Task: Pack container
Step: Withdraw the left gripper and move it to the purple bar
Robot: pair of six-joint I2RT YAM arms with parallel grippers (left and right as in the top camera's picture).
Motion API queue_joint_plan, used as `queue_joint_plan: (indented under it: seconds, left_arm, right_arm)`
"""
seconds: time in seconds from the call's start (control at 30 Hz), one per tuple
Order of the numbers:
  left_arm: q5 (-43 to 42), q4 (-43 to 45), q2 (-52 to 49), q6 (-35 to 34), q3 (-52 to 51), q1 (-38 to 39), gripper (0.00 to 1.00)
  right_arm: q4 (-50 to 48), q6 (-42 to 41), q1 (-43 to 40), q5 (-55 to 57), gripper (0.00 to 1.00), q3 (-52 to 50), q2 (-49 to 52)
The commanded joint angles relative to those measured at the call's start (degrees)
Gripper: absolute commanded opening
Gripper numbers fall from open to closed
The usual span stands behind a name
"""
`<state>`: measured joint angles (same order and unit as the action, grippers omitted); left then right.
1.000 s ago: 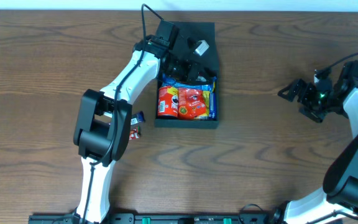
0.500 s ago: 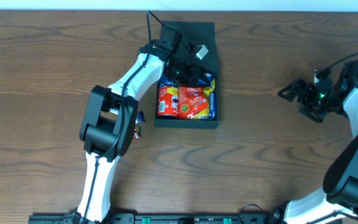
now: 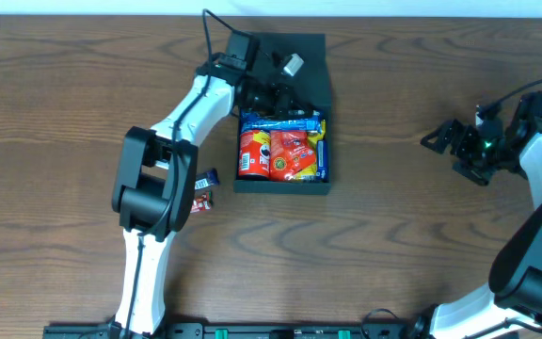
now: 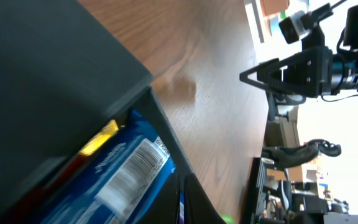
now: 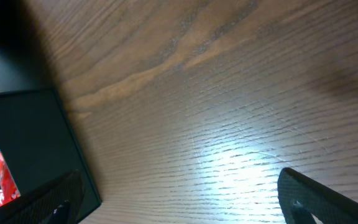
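The black container (image 3: 282, 185) lies open at the table's middle back, its flap lid (image 3: 304, 52) flat behind it. Inside are a red can (image 3: 252, 153), an orange-red packet (image 3: 293, 156) and a blue packet (image 3: 280, 121). My left gripper (image 3: 293, 100) hovers over the container's back edge with its jaws shut and nothing seen held. In the left wrist view its closed fingers (image 4: 194, 202) sit beside the blue packet (image 4: 123, 180) and the dark container wall (image 4: 42, 81). My right gripper (image 3: 440, 139) is open over bare wood, far right of the container (image 5: 23, 137).
Two small snack packets, one blue (image 3: 209, 177) and one red (image 3: 200, 201), lie on the wood left of the container, close to the left arm's elbow (image 3: 149, 179). The right arm (image 3: 534, 160) occupies the table's far right side.
My left gripper has drawn back a little toward the lid, so more of the blue packet shows. The right arm has not moved.
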<state>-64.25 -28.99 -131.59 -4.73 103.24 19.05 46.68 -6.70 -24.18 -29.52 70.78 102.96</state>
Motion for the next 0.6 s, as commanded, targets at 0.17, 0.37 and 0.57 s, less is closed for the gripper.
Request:
queue_joint_plan:
  seconds: [0.17,0.37,0.57]
  left_arm:
    - [24.46,-19.08,16.85,9.03,2.29,-4.24,0.06]
    - [41.53,-39.47,24.22,18.29,2.29,-6.99,0.06]
    - [42.56,-47.28,28.28,23.61,1.75,-9.38,0.06]
  right_arm:
    - [-1.31,1.20,0.26,0.17,0.99,1.11,-1.46]
    - [-2.89,1.20,0.26,0.15,0.99,1.11,-1.46]
    - [-2.93,0.96,0.26,0.13,0.99,1.11,-1.46]
